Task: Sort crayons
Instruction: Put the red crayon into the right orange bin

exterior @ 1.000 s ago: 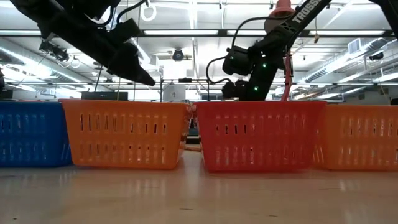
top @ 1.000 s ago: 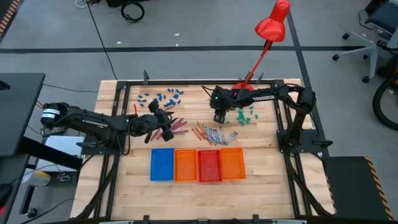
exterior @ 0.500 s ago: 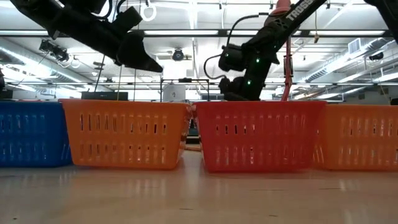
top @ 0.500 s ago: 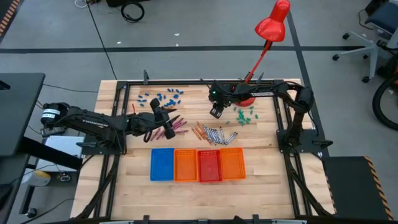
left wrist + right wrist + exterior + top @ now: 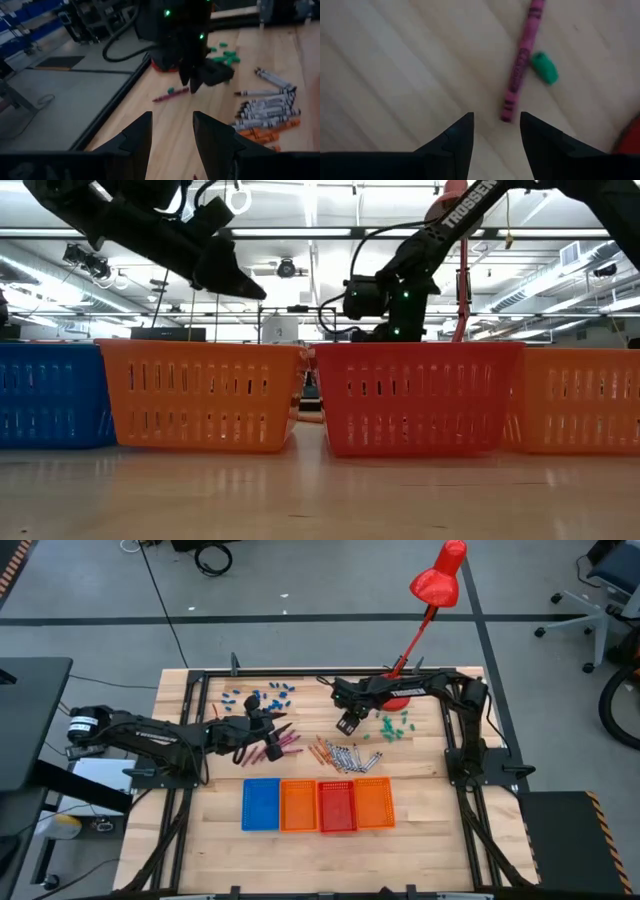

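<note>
The crayons lie mid-table in three groups: magenta (image 5: pixel 281 745), orange (image 5: pixel 322 752) and silvery grey (image 5: pixel 357 757). One more magenta crayon (image 5: pixel 521 65) lies alone on the wood beside a green bit (image 5: pixel 544 67). My right gripper (image 5: pixel 496 125) hangs open above this lone crayon, pointing steeply down, its fingertips just short of the crayon's near end. In the high view it (image 5: pixel 346 726) stands left of the green bits. My left gripper (image 5: pixel 287 728) is open and nearly level above the magenta group, and holds nothing.
Four small trays stand side by side near the front edge: blue (image 5: pixel 261 804), orange (image 5: pixel 298 805), red (image 5: pixel 336 806) and orange (image 5: pixel 373 802). Stubby blue bits (image 5: pixel 262 695) lie at the far left, green bits (image 5: pixel 395 725) at the right. A red lamp's base (image 5: pixel 398 700) stands behind my right arm.
My right gripper has shifted a little toward the table's left, sunk slightly and rolled about its wrist, staying open. My left gripper has tipped its fingers up toward level and has stayed open.
</note>
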### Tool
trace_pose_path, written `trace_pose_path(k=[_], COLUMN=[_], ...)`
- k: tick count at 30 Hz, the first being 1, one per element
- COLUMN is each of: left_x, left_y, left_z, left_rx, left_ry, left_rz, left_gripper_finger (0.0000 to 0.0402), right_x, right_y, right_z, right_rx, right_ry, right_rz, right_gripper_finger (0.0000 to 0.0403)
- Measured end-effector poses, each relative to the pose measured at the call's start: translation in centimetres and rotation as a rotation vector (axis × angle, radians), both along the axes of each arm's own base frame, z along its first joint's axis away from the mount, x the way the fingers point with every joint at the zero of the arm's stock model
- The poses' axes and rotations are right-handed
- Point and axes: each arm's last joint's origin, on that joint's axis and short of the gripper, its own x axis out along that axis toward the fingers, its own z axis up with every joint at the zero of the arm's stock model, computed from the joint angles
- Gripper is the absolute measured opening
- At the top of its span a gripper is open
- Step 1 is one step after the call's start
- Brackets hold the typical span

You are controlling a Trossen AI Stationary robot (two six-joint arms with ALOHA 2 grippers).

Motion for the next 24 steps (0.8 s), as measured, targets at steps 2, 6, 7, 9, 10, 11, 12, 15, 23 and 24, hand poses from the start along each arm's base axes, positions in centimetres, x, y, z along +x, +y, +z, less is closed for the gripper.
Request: trace_pose_path(k=[2,6,7,9,10,11,12,15,23,24], left_x=[0.2,0.3,0.3,0.3,0.3,0.3,0.3,0.3,0.3,0.3], left_y=[0.0,0.0,0.0,0.0,0.0,0.0,0.0,0.0,0.0,0.0], left_z=[-0.1,-0.3,-0.5,-0.5,-0.4,-0.4,-0.5,-0.5,-0.5,-0.5], left_rx=[-0.001,-0.002,-0.002,-0.003,-0.002,-0.002,-0.002,-0.002,0.000,0.000], left_ry=[0.002,0.008,0.018,0.021,0.013,0.013,0.017,0.017,0.018,0.018], left_rz=[-0.002,-0.002,-0.003,-0.003,-0.003,-0.003,-0.003,-0.002,-0.001,-0.001], left_gripper_finger=[0.0155,0.0155,0.0155,0.0155,0.0155,0.0155,0.0155,0.0155,0.0155,0.0155], right_x=[0.0,-0.4,-0.6,-0.6,-0.6,-0.7,-0.7,-0.3,0.3,0.4], right_y=[-0.3,-1.0,-1.2,-1.6,-1.7,-1.8,-1.9,-1.7,-0.8,-0.7], right_z=[0.1,0.1,0.1,0.0,-0.1,-0.2,-0.4,-1.2,-1.9,-1.8], right_rx=[-0.005,0.020,0.033,0.033,0.034,0.037,0.039,0.046,0.009,0.010], right_ry=[-0.012,-0.020,-0.024,-0.034,-0.036,-0.031,-0.028,-0.012,0.035,0.036], right_rz=[-0.007,-0.016,-0.022,-0.038,-0.044,-0.046,-0.047,-0.038,0.019,0.029], right_gripper_finger=[0.0164,0.0163,0.0163,0.0162,0.0160,0.0158,0.0155,0.0143,0.0076,0.0064])
